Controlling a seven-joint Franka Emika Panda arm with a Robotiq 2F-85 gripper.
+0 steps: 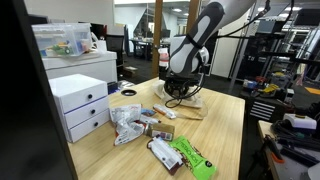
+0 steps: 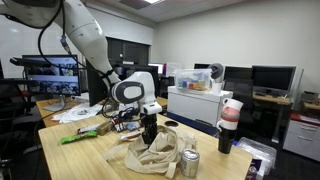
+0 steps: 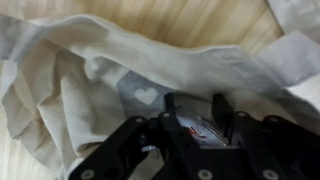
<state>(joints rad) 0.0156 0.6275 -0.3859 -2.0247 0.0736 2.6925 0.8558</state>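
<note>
A pale wooden table fills the middle of an open office and lab room. A beige cloth bag lies crumpled on it, toward the table's far end in an exterior view. The gripper hangs straight down into the bag's mouth. In the wrist view its dark fingers stand partly apart over heart-printed fabric, with a small white-and-red item between them. Whether they pinch it cannot be told.

A metal can stands just beside the bag. A green packet and other snack wrappers lie on the tabletop well apart from the bag, toward the near end. A white drawer unit sits off to the bag's side at the table edge. Beyond the bag are a white cabinet, dark monitors along the wall and ceiling lights overhead.
</note>
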